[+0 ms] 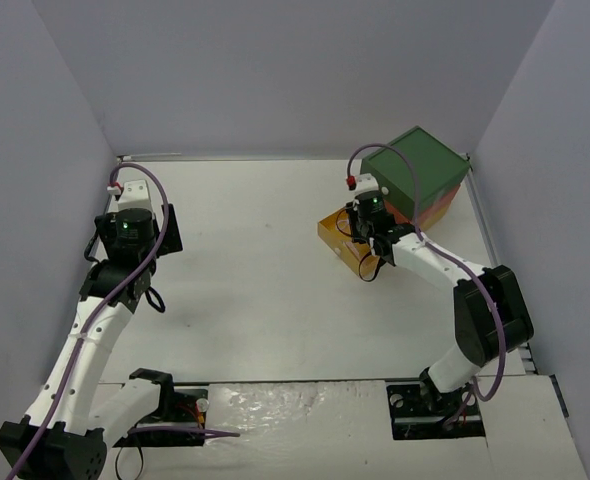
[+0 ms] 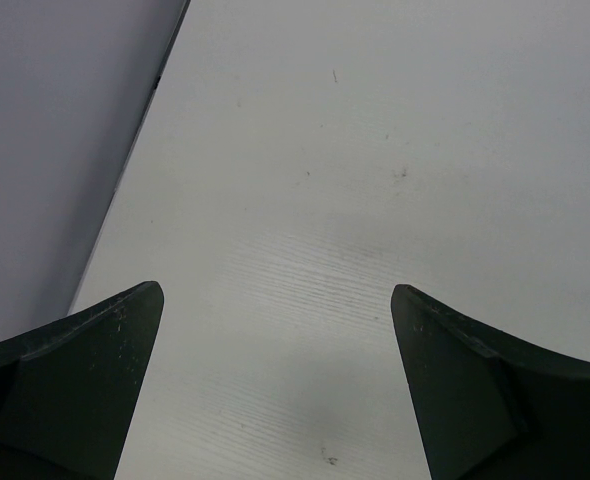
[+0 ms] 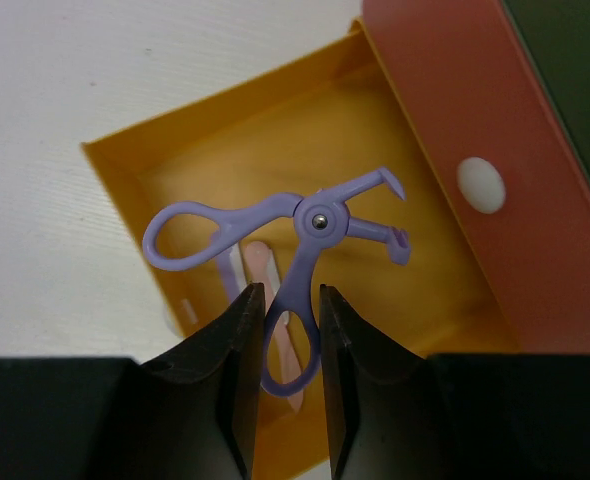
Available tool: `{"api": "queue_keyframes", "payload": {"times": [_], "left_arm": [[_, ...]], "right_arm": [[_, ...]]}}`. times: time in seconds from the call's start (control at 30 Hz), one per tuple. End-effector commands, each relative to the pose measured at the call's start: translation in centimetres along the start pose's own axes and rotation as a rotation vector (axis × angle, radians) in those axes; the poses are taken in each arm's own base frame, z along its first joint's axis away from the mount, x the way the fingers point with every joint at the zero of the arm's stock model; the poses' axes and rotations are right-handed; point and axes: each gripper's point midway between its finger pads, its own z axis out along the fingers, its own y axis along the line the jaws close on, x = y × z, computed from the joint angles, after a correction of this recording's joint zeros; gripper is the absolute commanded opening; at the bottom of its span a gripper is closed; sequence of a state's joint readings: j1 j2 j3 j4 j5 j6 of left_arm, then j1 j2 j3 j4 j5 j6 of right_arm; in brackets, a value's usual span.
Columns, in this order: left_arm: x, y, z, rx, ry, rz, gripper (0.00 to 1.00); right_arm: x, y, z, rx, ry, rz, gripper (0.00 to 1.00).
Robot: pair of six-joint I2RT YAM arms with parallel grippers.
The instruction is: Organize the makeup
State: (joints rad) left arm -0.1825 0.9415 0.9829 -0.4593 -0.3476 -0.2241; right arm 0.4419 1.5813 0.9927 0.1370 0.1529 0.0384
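My right gripper (image 3: 282, 292) is shut on one handle loop of the lilac scissor-like tool (image 3: 305, 225) and holds it above the open yellow drawer (image 3: 415, 150). A pink stick (image 3: 267, 275) and a pale stick lie in that drawer under the tool. In the top view the right gripper (image 1: 373, 238) hangs over the yellow drawer (image 1: 337, 238), pulled out of the drawer chest (image 1: 416, 170). My left gripper (image 2: 275, 300) is open and empty over bare table; in the top view the left gripper (image 1: 140, 240) is far left. Sponges, discs and dark sticks are out of view.
The chest has a green top and a closed red drawer with a white knob (image 3: 480, 185) right beside the yellow one. Grey walls enclose the table on three sides; the left wall (image 2: 55, 150) is close to my left gripper.
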Motion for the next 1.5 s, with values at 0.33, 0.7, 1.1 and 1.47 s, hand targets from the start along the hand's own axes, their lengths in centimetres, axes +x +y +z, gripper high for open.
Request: {"api": "queue_keyframes", "payload": {"times": [0.33, 0.7, 1.1, 1.47], "left_arm": [[-1.9, -0.2, 0.0, 0.008, -0.057, -0.044, 0.97], [-2.0, -0.2, 0.0, 0.008, -0.059, -0.044, 0.97], [-1.9, -0.1, 0.0, 0.002, -0.058, -0.042, 0.97], [-1.9, -0.2, 0.1, 0.005, -0.056, -0.042, 0.97]], "right_arm": [[-3.0, -1.9, -0.3, 0.021, -0.084, 0.128, 0.64], [-5.9, 7.6, -4.4, -0.290, -0.150, -0.109, 0.92], [0.4, 14.3, 0.5, -0.432, 0.052, -0.185, 1.00], [1.1, 9.0, 3.4, -0.157, 0.071, -0.218, 1.00]]}}
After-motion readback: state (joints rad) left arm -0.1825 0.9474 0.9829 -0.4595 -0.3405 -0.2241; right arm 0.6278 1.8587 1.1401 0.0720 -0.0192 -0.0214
